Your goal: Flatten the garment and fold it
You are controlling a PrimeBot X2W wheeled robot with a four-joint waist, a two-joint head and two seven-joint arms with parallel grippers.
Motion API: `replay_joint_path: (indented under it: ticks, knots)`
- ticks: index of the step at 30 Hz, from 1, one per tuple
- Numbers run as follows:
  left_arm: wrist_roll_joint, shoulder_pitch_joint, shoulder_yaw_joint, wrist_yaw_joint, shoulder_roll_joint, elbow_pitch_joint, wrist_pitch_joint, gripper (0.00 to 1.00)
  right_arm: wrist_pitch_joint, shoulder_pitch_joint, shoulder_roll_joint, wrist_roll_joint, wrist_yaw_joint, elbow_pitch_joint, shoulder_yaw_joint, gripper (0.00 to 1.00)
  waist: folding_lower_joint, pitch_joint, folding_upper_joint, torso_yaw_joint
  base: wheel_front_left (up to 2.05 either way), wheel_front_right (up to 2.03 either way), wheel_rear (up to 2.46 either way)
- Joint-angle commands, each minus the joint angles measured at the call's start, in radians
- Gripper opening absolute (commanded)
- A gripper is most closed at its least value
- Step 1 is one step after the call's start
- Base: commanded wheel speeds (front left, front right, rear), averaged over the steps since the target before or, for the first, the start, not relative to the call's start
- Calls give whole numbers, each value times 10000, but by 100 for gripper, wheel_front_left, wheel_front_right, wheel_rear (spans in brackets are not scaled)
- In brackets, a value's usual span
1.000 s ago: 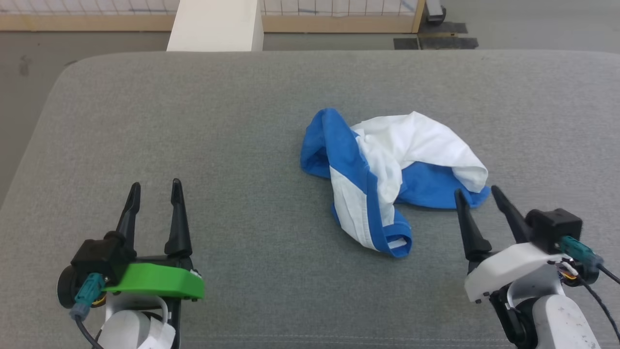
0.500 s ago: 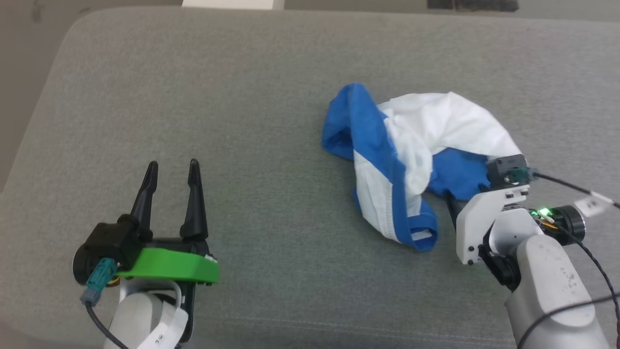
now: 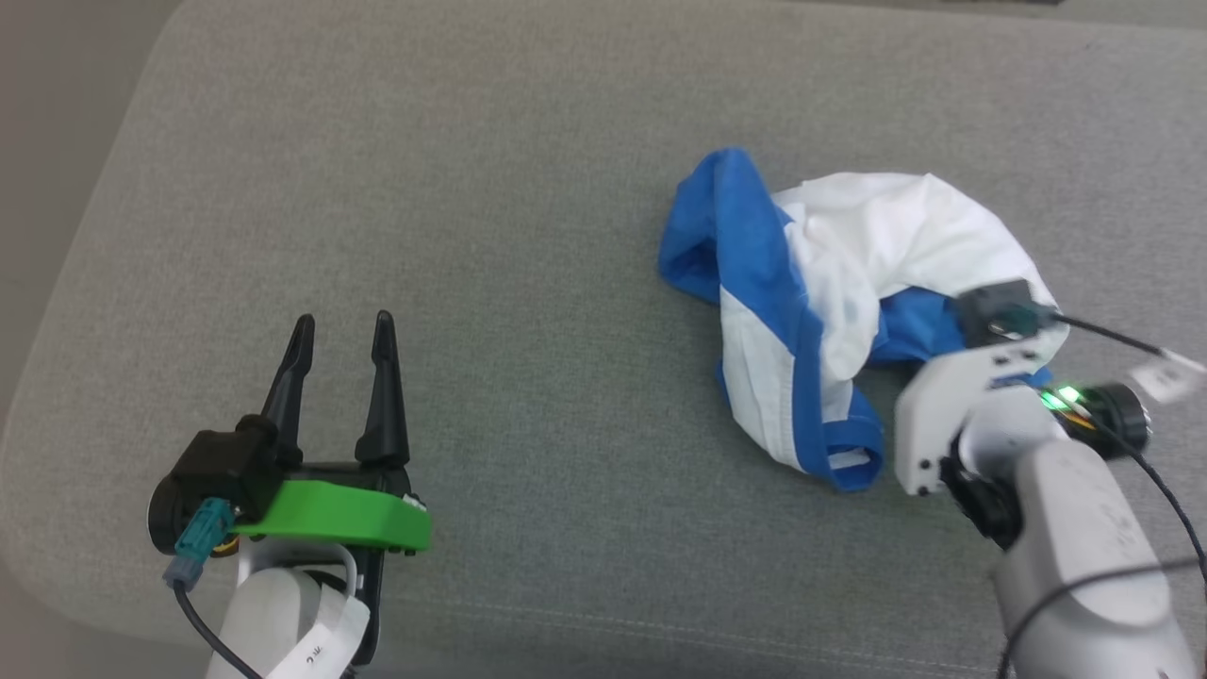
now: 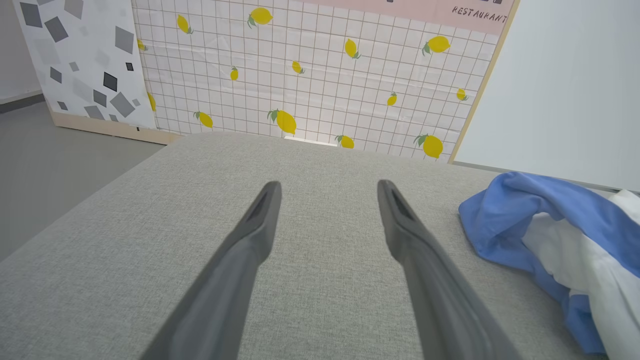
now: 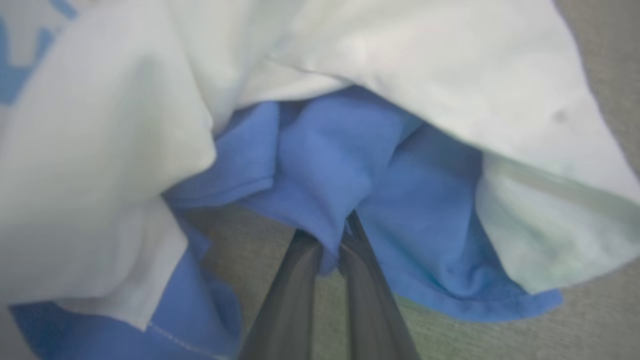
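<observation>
On one cushion (image 3: 471,189), one garment (image 3: 896,236)

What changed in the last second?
The right gripper reached forward into the garment, and its fingers closed on a blue fold. The head camera tilted down, so the picture shifted. The left gripper stayed open over the grey cushion; the garment stays crumpled in place.

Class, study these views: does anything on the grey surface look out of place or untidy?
Yes: the garment lies crumpled in a heap on the right of the grey cushion, blue cloth twisted through the white body. The right gripper pinches a blue fold; the left gripper stands open, apart.
</observation>
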Motion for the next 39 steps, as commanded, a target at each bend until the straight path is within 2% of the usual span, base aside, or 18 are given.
replay_joint_path:
  ticks: [1, 5, 9, 15, 16, 17, 18, 22, 27, 32, 35, 39]
  knots:
    - [-15, 60, -7, -21, -49, 36, -45, 100, -398, 366, -20, 249, -15, -319, -262, 0, -1, -301, 0, -154, 0, 0, 0]
    - [-24, 213, 19, -22, -51, 118, -45, 100, -1192, 1401, -20, 774, -15, -1733, -1193, 0, -1, -685, 0, -344, 0, 0, 0]
    - [35, 407, 147, 0, -51, 99, -45, 100, -1144, 2690, -20, 942, -15, -3146, -2442, 0, -1, -964, 0, -654, 0, 0, 0]
    - [89, 511, 212, -1, -52, 61, -45, 100, -557, 3771, -20, 1061, -15, -3667, -3938, 0, -1, -1096, 0, -1006, 0, 0, 0]
    - [93, 507, 190, -12, -52, 74, -45, 100, -502, 3830, -20, 1101, -15, -3662, -3971, 25, -1, -1095, 0, -1024, 0, 0, 0]
    - [105, 496, 172, -26, -52, 94, -45, 100, -484, 3873, -20, 1178, -15, -3695, -3916, 93, -1, -1089, 0, -1048, 0, 0, 0]
    - [109, 483, 165, -32, -52, 106, -45, 100, -485, 3891, -20, 1306, -15, -3720, -3837, 100, -1, -1085, 0, -1064, 0, 0, 0]
    - [101, 447, 139, -58, -52, 138, -45, 100, -615, 3926, -20, 2059, -15, -4021, -3244, 100, -1, -1057, 0, -1097, 0, 0, 0]
    - [115, 489, 81, -82, -52, 185, -45, 100, -552, 4065, -20, 3484, -15, -5380, -1998, 100, -1, -1073, 0, -1039, 0, 0, 0]
    - [87, 421, -14, -60, -52, 147, -45, 100, -507, 3743, -20, 3890, -15, -6543, -506, 100, -1, -966, 0, -849, 0, 0, 0]
    - [47, 293, -111, -41, -52, 118, -45, 100, -243, 3167, -20, 3581, -15, -6214, 225, 100, -1, -840, 0, -681, 0, 0, 0]
    - [-33, 80, -277, -19, -52, 61, -45, 100, 406, 2011, -20, 3257, -15, -4850, 1027, 100, -1, -551, 0, -360, 0, 0, 0]
